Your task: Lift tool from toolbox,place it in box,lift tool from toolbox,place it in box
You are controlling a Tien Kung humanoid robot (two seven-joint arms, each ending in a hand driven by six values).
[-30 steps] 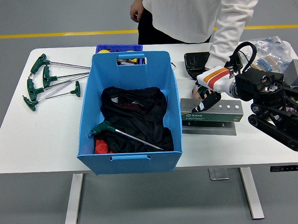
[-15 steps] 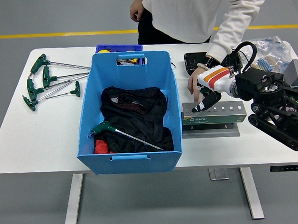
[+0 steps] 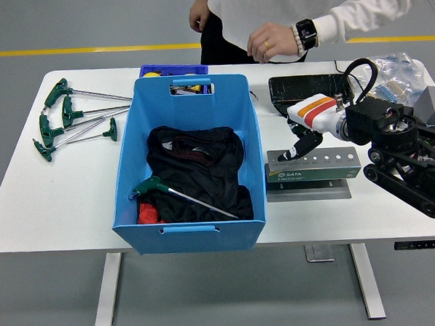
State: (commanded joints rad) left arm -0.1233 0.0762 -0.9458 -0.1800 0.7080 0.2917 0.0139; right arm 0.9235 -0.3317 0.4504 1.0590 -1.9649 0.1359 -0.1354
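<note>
The right hand (image 3: 298, 145) comes in from the right of the blue bin (image 3: 188, 161) and hangs over the left end of the metal tool rack (image 3: 314, 165), which lies on the worktop (image 3: 73, 192) just right of the bin. Its dark fingers (image 3: 290, 154) point down and to the left, their tips at the rack's top face near the leftmost holes. They look curled close together, but whether they pinch a tool cannot be told; nothing shows clearly between them.

The rack's long axis runs left to right, parallel to the worktop's near edge, with a row of small holes along its top. Any tool seated there would stand directly below the fingertips, so the coming move looks like a straight pull upward, then a sweep left over the bin's right wall.

One green-handled wrench (image 3: 177, 194) already lies inside the bin on dark cloth (image 3: 203, 167), handle toward the left wall. More wrenches (image 3: 73, 116) lie well left of the bin, out of this hand's reach. Only a dark fingertip of the left hand is visible, at the bottom left edge of the picture.

A person's hand (image 3: 269, 42) hovers beyond the far edge, right of the bin, touching nothing.
</note>
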